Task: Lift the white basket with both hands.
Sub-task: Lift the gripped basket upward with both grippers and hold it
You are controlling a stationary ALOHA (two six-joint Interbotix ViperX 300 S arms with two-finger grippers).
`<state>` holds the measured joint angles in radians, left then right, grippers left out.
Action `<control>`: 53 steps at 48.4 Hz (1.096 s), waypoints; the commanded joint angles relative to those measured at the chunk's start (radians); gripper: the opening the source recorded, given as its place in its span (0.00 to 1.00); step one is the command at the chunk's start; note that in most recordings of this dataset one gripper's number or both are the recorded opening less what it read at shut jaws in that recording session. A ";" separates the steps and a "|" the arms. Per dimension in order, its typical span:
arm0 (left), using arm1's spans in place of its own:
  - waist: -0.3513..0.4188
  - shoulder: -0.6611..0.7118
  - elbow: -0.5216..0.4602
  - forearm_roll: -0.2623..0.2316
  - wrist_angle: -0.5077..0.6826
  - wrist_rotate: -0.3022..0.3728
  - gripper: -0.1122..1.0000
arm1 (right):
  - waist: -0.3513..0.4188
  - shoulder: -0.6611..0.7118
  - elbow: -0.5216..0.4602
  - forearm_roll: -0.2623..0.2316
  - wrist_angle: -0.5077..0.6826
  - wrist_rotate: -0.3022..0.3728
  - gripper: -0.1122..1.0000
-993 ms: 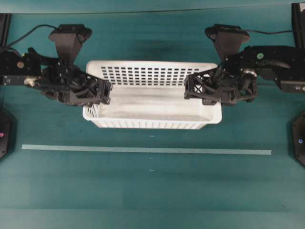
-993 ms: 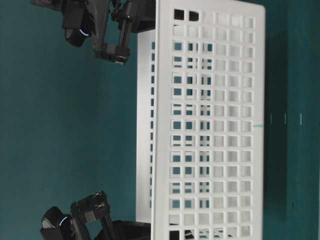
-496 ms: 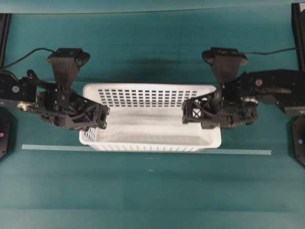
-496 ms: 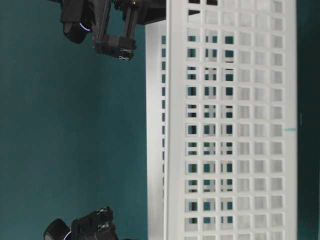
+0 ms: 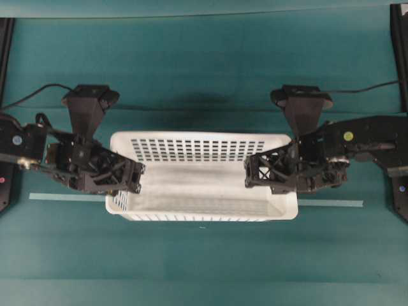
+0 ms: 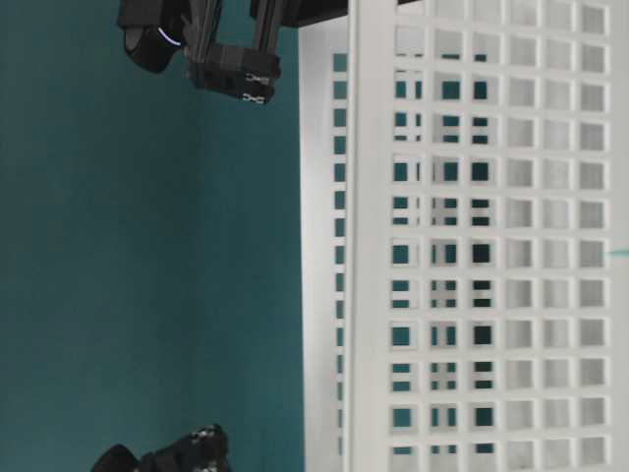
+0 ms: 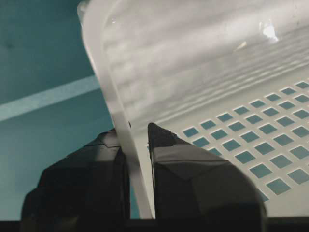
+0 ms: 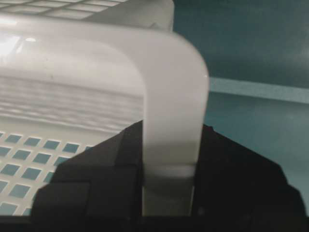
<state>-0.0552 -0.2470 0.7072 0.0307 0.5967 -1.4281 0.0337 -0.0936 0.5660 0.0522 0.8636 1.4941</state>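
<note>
Left fingers: the two black pads are seen clamped on the basket's left short wall just below the rim, one pad outside, one inside.
Right fingers: the black pads are seen pressed on either side of the rolled rim at the right short end; the rim strip is pinched between them.
Left gripper: a skeletal black lattice, topped by a funnel-shaped camera mount; it is set at the basket's left end.
Right gripper: the same build, mirrored; it is set at the right end, reaching slightly inward over the rim.
White basket: held between the two grippers at mid-table, over the pale tape line, which is hidden behind it along its middle. In the table-level view the near wall fills most of the frame.
Step in hand: judged to be a level carry toward the near side of the table, with both ends gripped. Whether the bottom is clear of the table cannot be told for certain from these views.
Next move: an even set-down by both arms is called for before letting go, so that the basket is kept level and neither rim is twisted out of its clamp.
Material: thin, slightly translucent white plastic, smooth and glossy, with highlights on the solid bottom.
Shape: rectangular, rounded corners, rolled rim; walls are pierced by rows of small rectangular slots.
Table: covered in matte teal.
</note>
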 commanded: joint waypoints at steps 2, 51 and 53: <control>-0.014 0.002 -0.005 0.006 -0.035 0.003 0.13 | 0.048 0.005 0.003 -0.008 -0.012 0.000 0.24; -0.038 0.071 0.005 0.006 -0.040 0.000 0.13 | 0.066 0.072 0.049 -0.054 -0.130 0.049 0.24; -0.038 0.072 0.008 0.006 -0.046 0.002 0.13 | 0.066 0.077 0.049 -0.055 -0.143 0.048 0.24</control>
<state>-0.0936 -0.1733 0.7148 0.0307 0.5630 -1.4373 0.0890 -0.0399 0.6197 0.0077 0.7624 1.5647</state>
